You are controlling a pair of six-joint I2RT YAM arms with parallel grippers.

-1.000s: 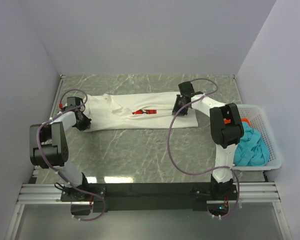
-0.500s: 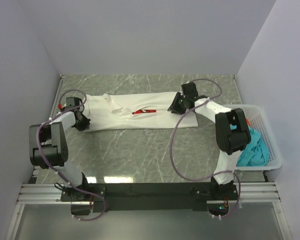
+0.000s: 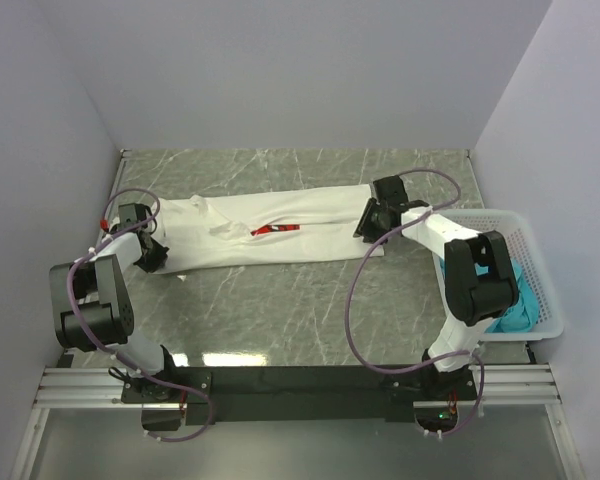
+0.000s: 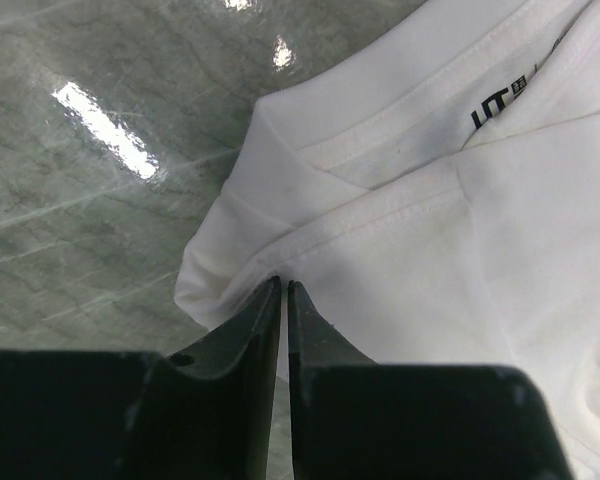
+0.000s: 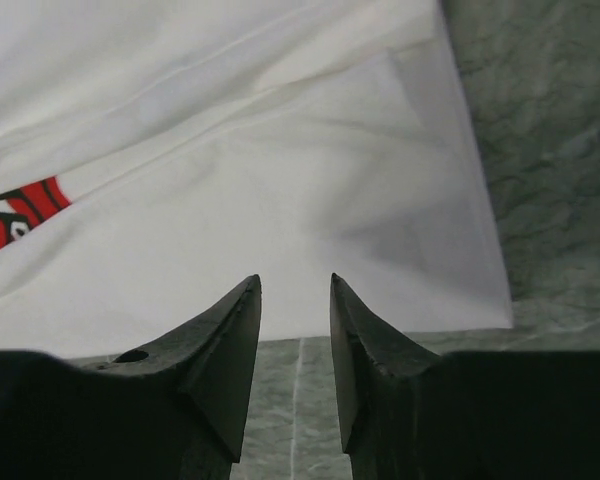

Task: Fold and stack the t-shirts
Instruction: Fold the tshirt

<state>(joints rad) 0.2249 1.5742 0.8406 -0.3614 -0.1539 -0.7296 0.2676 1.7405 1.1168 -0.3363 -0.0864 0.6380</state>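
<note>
One white cloth t-shirt with a red print (image 3: 280,235) lies stretched across the grey marbled counter (image 3: 280,310); one crumpled teal t-shirt (image 3: 520,305) sits in the white plastic mesh basket (image 3: 542,280). The left gripper (image 4: 284,288) pinches the white shirt's corner; the right gripper (image 5: 295,282), half open, holds nothing.

The left arm lay stretched low toward the left end of the white t-shirt (image 3: 280,240), and the left gripper (image 4: 283,285) was pinched almost closed on the cloth there. The right arm bent over the shirt's right end, and the right gripper (image 5: 293,285) hung low with its jaws parted, gripping nothing.
</note>
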